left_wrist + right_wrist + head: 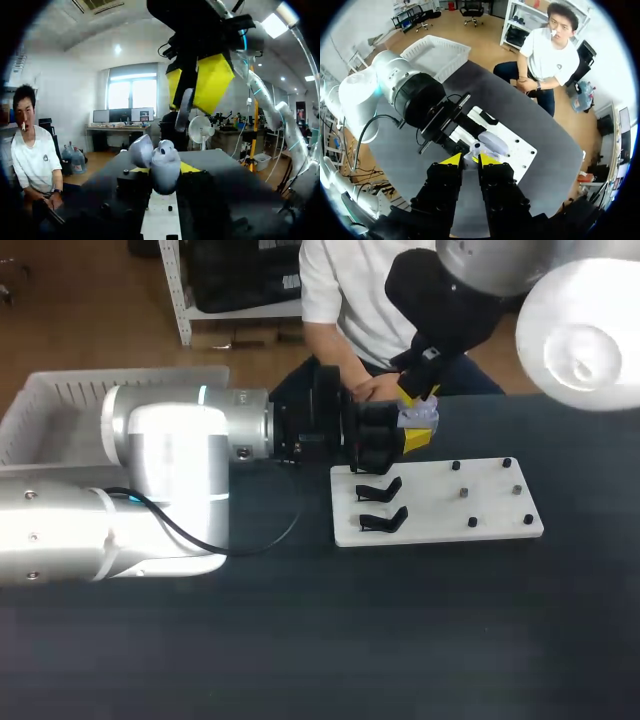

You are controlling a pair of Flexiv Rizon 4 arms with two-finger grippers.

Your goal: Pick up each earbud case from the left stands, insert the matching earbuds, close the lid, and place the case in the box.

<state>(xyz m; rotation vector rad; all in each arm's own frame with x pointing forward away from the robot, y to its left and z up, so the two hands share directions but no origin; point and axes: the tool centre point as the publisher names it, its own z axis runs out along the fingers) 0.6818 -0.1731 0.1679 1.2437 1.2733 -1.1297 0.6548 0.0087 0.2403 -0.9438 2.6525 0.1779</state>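
Bench (pixel 400 640): dark, flat top.
On it: white board (pixel 430 502), flat.
On board: two black stands (pixel 383 519), small pegs (pixel 465 493).

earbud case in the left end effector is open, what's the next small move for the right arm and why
Probably ease the right end effector straight down toward the earbud case. The left end effector holds it with the lid open, and the right one hangs just above, gripping what looks like an earbud.

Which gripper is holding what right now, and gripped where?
Left gripper: open pale lavender earbud case, pinched across its lower body, lid free. Right gripper: what looks like a small grey earbud, held by its upper end.
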